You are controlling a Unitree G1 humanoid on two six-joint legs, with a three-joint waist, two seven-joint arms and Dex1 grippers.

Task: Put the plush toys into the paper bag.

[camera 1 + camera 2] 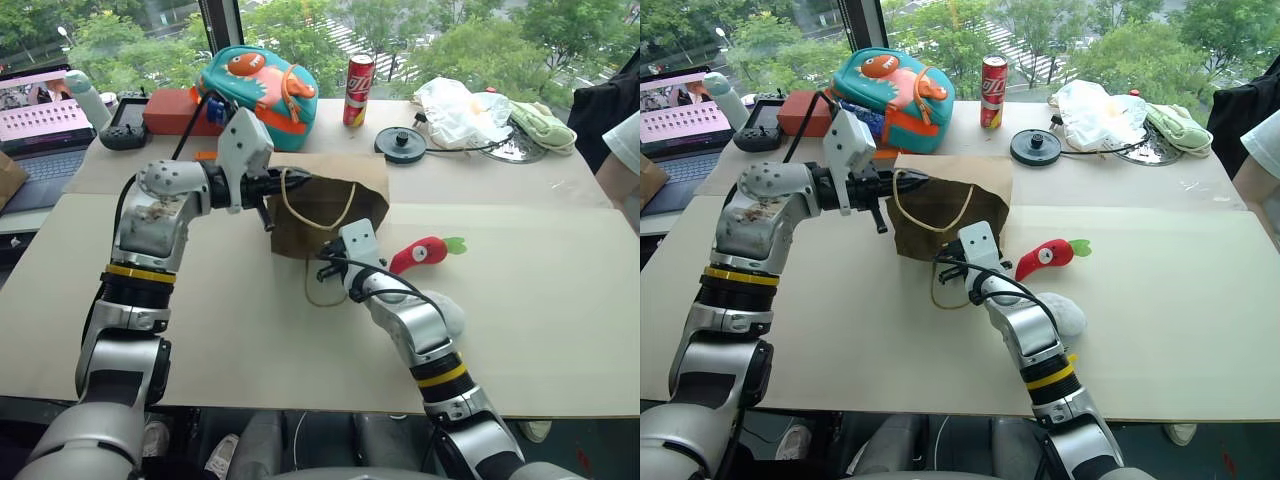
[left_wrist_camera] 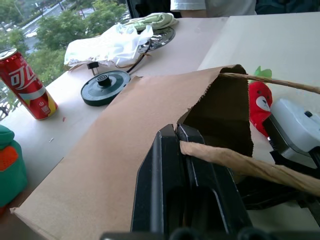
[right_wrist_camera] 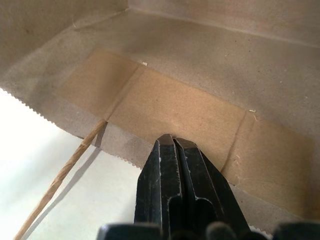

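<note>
Plainly red soda can (image 2: 27, 82): white script, unreadable.

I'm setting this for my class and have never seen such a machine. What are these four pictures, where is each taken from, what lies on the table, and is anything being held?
It is a two-armed humanoid robot. The two wide pictures come from the camera pair in its head, looking down over its arms. The other two come from cameras on each wrist, looking along that arm's black two-fingered tool.

On the table lies a brown paper bag on its side. Beside it are a red chili-shaped plush toy and a pale grey-blue plush toy, both outside the bag. Farther back: a teal backpack, a red can and a white plastic bag.

The left tool is shut on the bag's cord handle, lifting the mouth open. The right tool is shut, empty, at the bag's opening.
</note>
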